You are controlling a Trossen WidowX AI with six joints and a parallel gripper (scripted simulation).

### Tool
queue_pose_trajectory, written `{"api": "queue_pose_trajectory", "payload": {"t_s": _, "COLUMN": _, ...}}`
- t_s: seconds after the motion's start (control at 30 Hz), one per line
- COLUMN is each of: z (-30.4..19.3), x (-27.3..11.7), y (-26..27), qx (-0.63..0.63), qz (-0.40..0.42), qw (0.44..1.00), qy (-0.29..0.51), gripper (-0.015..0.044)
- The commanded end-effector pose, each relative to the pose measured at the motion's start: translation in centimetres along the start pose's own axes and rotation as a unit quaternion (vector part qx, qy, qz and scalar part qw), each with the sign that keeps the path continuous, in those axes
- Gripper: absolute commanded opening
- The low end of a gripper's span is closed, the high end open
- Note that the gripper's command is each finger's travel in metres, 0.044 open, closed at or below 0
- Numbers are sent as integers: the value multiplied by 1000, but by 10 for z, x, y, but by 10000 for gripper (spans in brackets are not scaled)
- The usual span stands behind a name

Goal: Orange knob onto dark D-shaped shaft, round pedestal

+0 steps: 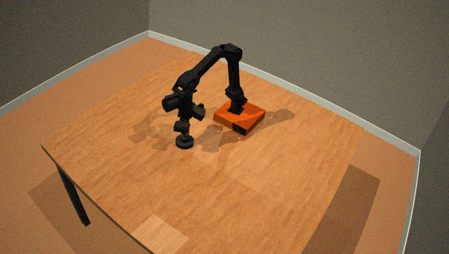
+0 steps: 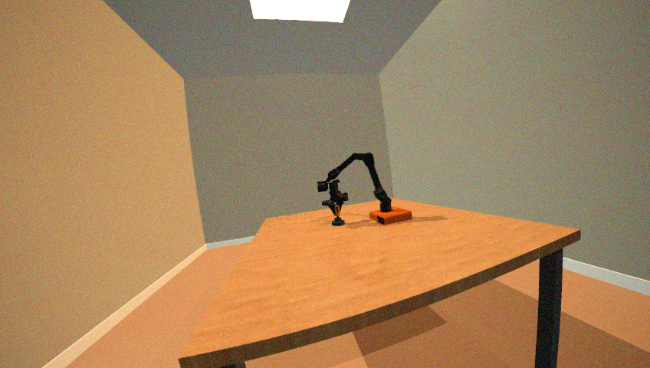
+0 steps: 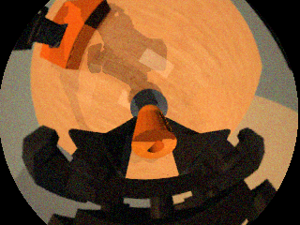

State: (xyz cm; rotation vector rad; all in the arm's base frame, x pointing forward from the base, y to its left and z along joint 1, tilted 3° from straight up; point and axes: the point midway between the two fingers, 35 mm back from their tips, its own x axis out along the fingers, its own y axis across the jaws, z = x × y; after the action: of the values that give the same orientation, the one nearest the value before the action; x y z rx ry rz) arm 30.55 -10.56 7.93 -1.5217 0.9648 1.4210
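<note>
Pinching the orange knob (image 1: 185,134) (image 2: 337,211) (image 3: 150,124) in the gripper (image 1: 185,133) (image 2: 337,210) (image 3: 150,119), one finger on either side. Pointing down, roughly upright in exterior view. Directly below the gripper: round pedestal (image 1: 184,143) (image 2: 337,222) (image 3: 162,100), dark, standing on the table (image 1: 267,188) (image 2: 342,273) (image 3: 206,61). Lined up closely with the knob in wrist view, partly hidden behind its far end.

Not seated on the pedestal: showing a narrow dark stretch between knob and disc in exterior view. Can't tell depth on the shaft, or any engagement at all. Can't tell flat-to-flat alignment either. Mostly covered by fingers in top view, leaving only a sliver of orange.

Showing a round orange end with a small hollow toward the wrist camera, just between the fingers.

Off to one side of the gripper, well apart from the pedestal: orange base block (image 1: 222,116) (image 2: 401,215) (image 3: 56,56), flat on the table. Rising from there: black arm (image 1: 206,64) (image 2: 344,166) (image 3: 51,34), arching up and over, then dropping to the gripper. Casting shadows on the table around pedestal and base.
</note>
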Motion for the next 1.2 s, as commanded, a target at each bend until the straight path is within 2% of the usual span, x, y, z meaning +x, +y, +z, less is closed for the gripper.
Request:
{"api": "queue_pose_trajectory", "payload": {"t_s": 0.0, "z": -1, "x": 0, "y": -1, "qx": -2, "qz": -2, "qw": 1000, "qy": 1, "gripper": 0}}
{"api": "queue_pose_trajectory", "payload": {"t_s": 0.3, "z": -2, "x": -5, "y": -3, "qx": -6, "qz": -2, "qw": 1000, "qy": 1, "gripper": 0}}
{"api": "queue_pose_trajectory", "payload": {"t_s": 0.53, "z": -5, "x": -6, "y": -5, "qx": -107, "qz": -2, "qw": 994, "qy": 2, "gripper": 0}}
{"api": "queue_pose_trajectory", "payload": {"t_s": 1.17, "z": -1, "x": -3, "y": -1, "qx": -107, "qz": -2, "qw": 994, "qy": 1, "gripper": 0}}
